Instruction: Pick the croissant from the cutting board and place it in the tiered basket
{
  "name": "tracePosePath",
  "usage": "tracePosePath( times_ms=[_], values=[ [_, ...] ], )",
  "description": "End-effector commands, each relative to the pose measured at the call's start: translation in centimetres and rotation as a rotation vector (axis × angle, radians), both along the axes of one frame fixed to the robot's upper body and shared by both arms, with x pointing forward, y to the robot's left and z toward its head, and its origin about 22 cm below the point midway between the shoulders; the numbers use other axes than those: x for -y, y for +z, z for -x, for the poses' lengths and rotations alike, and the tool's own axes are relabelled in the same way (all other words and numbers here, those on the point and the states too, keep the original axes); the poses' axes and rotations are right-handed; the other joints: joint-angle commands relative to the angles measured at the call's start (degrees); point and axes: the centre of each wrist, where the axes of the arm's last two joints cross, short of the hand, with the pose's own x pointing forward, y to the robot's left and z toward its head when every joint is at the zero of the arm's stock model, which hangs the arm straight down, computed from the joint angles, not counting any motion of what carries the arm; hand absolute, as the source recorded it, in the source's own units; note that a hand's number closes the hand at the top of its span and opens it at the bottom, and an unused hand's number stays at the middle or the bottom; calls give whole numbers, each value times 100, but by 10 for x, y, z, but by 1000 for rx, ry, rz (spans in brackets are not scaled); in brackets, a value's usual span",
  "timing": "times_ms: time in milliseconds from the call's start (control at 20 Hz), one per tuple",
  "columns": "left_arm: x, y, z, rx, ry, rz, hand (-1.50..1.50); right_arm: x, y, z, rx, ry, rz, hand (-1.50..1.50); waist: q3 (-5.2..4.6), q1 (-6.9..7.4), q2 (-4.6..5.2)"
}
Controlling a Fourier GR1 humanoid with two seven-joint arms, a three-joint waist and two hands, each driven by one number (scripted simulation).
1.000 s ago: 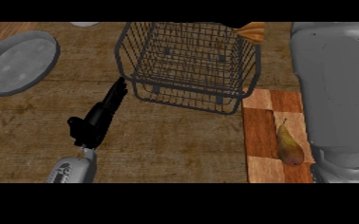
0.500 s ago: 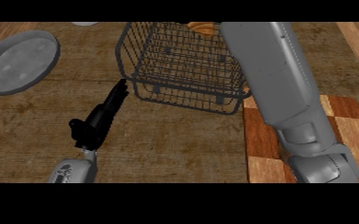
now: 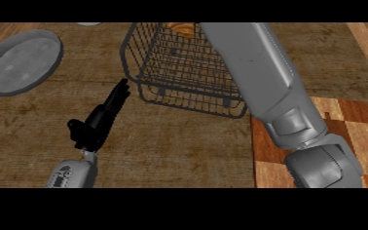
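Croissant (image 3: 183, 28) sits at the far side of the tiered basket (image 3: 188, 73), up at the top rim of the wire cage, only partly in view at the bench's far edge. Right forearm (image 3: 269, 92) reaches from the near right corner across the basket toward the croissant; the right hand itself is not visible, cut off past the far edge, so can't tell whether its fingers are spread, closed, or pinching the croissant, or whether they touch it at all. Croissant shows just left of where the forearm goes out of view. Left hand (image 3: 97, 122) lies on the bench (image 3: 179, 141) near the left side, just beside the basket's near left corner, fingers (image 3: 117, 95) straight and pressed together, pointing toward the far edge, thumb out to the side, holding nothing, well apart from the croissant. Cutting board (image 3: 269, 156) lies at the near right corner, mostly covered by the right arm. Grey plate (image 3: 27, 61) sits at the far left of the bench, apart from the basket.
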Motion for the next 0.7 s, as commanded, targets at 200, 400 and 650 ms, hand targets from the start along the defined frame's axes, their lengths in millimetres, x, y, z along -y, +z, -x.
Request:
tracePosePath(
  times_ms=[200,400,650],
  values=[
    [8,0,-4,-22,-20,11,0,2,-15,-10,-334,-76,-239,-150,0,31,-30],
    [-1,17,-8,-4,17,-21,0,4,-10,-11,-340,-72,-344,-150,5,-63,-38],
    [-9,12,2,-9,28,0,0,14,4,-9,-151,-191,-402,-150,5,-137,-56]
  ],
)
